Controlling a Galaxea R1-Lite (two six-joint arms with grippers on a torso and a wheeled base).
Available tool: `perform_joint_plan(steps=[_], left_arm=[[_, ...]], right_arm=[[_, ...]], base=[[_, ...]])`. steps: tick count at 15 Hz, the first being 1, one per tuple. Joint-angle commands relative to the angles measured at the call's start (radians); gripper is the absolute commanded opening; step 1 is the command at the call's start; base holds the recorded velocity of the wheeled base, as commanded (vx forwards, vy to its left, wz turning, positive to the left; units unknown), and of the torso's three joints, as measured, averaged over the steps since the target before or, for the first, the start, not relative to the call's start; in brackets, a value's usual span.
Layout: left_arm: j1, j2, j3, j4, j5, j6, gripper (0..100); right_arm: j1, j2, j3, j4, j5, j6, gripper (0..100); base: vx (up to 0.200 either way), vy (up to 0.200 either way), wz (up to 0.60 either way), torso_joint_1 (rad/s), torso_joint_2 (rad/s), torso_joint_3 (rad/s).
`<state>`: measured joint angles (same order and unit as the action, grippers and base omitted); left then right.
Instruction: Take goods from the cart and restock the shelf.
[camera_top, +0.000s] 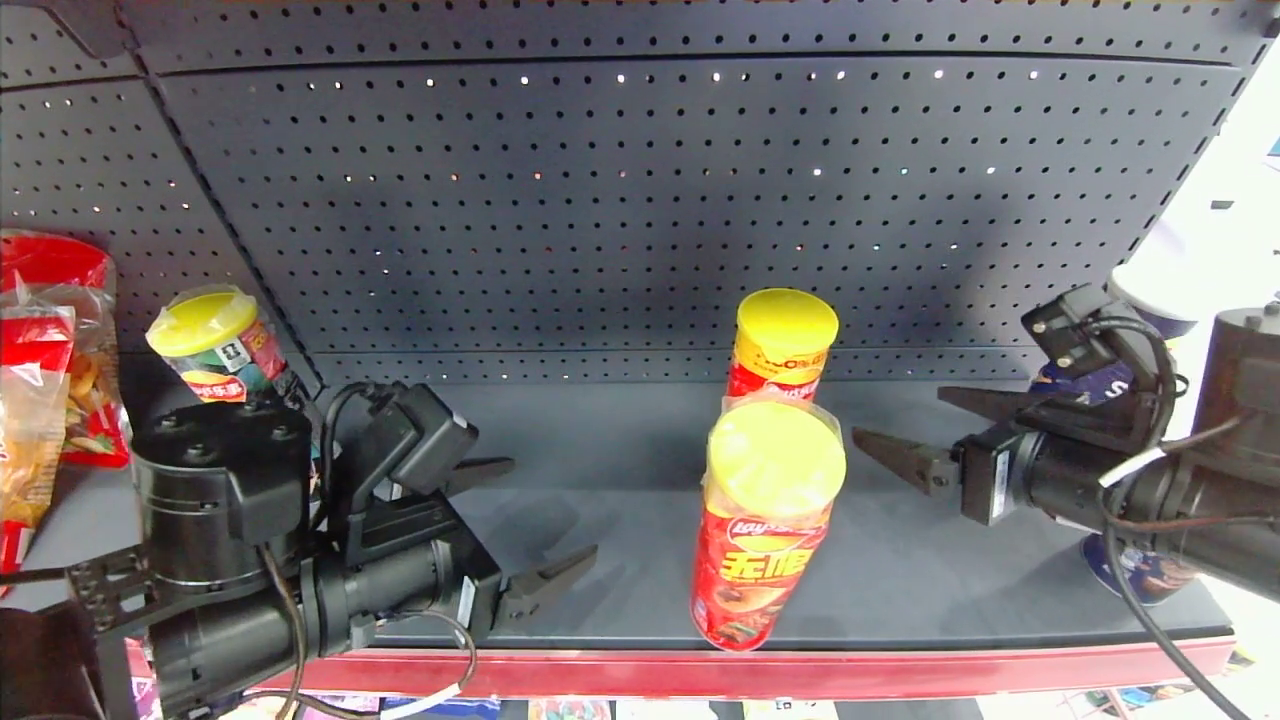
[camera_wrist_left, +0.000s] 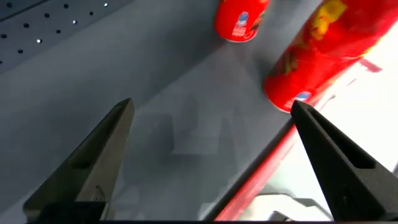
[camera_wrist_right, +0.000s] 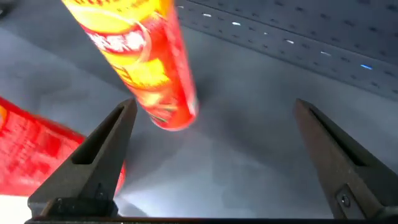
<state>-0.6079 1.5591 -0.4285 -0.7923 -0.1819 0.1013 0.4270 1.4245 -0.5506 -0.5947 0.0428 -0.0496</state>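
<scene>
The front can (camera_top: 765, 520) – a tall red cardboard-look cylinder with a round yellow plastic lid – stands upright just behind the glossy red lip (camera_top: 800, 670) of the shelf (camera_top: 620, 560), whose deck is smooth, matte grey metal. To the left of the front can and apart from it, the left gripper (camera_top: 552, 507) hangs low over the deck, its two black wedge-shaped fingers spread wide with nothing between them. To the right of the front can and slightly farther back, the right gripper (camera_top: 898, 414) is likewise agape and empty, its tapered fingers pointing toward the can. Directly behind the front can stands the rear can (camera_top: 783, 345), same shape and lid. Far to its left, a third can (camera_top: 215, 345) and crinkly snack bags (camera_top: 45, 370) sit. Behind the front can rises the dark pegboard panel (camera_top: 640, 200) – evenly perforated.
</scene>
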Motion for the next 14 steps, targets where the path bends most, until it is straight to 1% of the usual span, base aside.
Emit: perform_joint_plan(steps=[1, 2, 4, 6, 7, 11, 14], left_arm=[[-0.001, 0.053, -0.009, 0.001, 0.002, 0.009, 100], [-0.007, 0.071, -0.009, 0.001, 0.002, 0.018, 100], [-0.016, 0.11, -0.01, 0.001, 0.002, 0.026, 100], [-0.016, 0.168, -0.038, 0.001, 0.002, 0.043, 100], [-0.016, 0.183, -0.05, 0.001, 0.002, 0.043, 100], [-0.082, 0.233, -0.058, 0.001, -0.001, 0.043, 100], [-0.095, 0.248, -0.055, 0.001, -0.002, 0.043, 100]], right_arm=[[-0.004, -0.119, 0.063, 0.003, -0.003, -0.001, 100], [0.001, -0.173, 0.106, 0.004, -0.001, -0.006, 100], [0.002, -0.262, 0.169, 0.007, -0.001, -0.007, 100], [-0.005, -0.323, 0.193, 0.01, -0.003, -0.006, 100], [-0.007, -0.337, 0.196, 0.01, -0.004, -0.007, 100], [-0.008, -0.355, 0.195, 0.01, -0.004, -0.006, 100], [-0.013, -0.352, 0.19, 0.01, -0.004, -0.006, 100]], base=[[0.0, 0.0, 0.0, 0.0, 0.0, 0.0], [0.0, 0.0, 0.0, 0.0, 0.0, 0.0], [0.0, 0.0, 0.0, 0.0, 0.0, 0.0], [0.0, 0.0, 0.0, 0.0, 0.0, 0.0], [0.0, 0.0, 0.0, 0.0, 0.0, 0.0], [0.0, 0.0, 0.0, 0.0, 0.0, 0.0], [0.0, 0.0, 0.0, 0.0, 0.0, 0.0]])
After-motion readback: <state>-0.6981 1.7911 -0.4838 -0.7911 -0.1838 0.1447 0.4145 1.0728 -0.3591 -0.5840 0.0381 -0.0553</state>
